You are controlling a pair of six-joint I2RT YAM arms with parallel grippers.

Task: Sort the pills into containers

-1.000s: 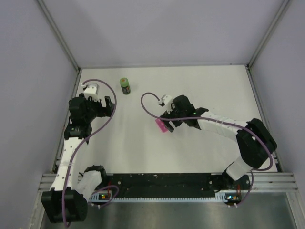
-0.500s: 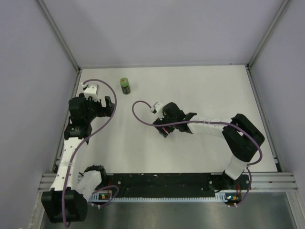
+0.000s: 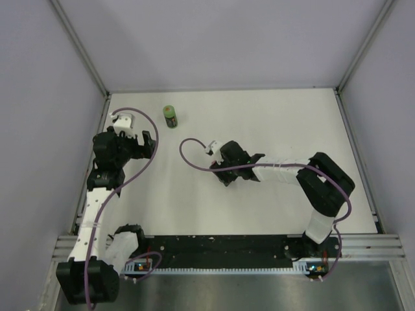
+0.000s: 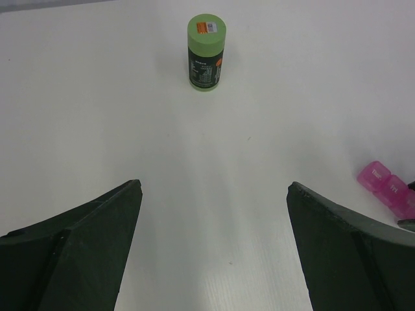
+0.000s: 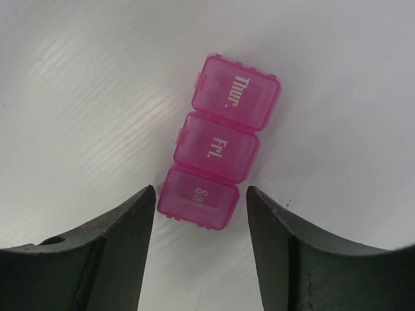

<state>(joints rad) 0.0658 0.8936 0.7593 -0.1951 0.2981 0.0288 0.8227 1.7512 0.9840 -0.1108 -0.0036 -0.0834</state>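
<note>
Fingers [image 4: 78, 259] of my left pincer [image 4: 214, 186] stand spread wide, with only bare white table [image 4: 194, 149] between them. Seen from above, that pincer hangs over the table's left side, close to its left edge, and points toward the middle.

Straight ahead of it a green bottle [image 4: 207, 53] stands upright near the far edge, left of centre. It has a green cap and a dark label with an orange patch. It is well apart from everything else.

Further right, near the table's middle, the bright-pink translucent pill box [image 5: 220, 150] lies flat. It is a short row of three joined square compartments, lids down, lettered Thur., Fri. and Sat. My left wrist camera catches one end of it at the right edge of its view. From above it is hidden under my right arm.

My right pincer [image 5: 200, 190] is drawn in narrow around the Sat. end, one finger on each side. In my wrist view the finger on the left sits just beside the box wall, and I cannot tell whether it touches. On the right a thin strip of table shows between finger and box, so I am not pinching it. The Fri. and Thur. compartments reach out beyond my fingertips.
</note>
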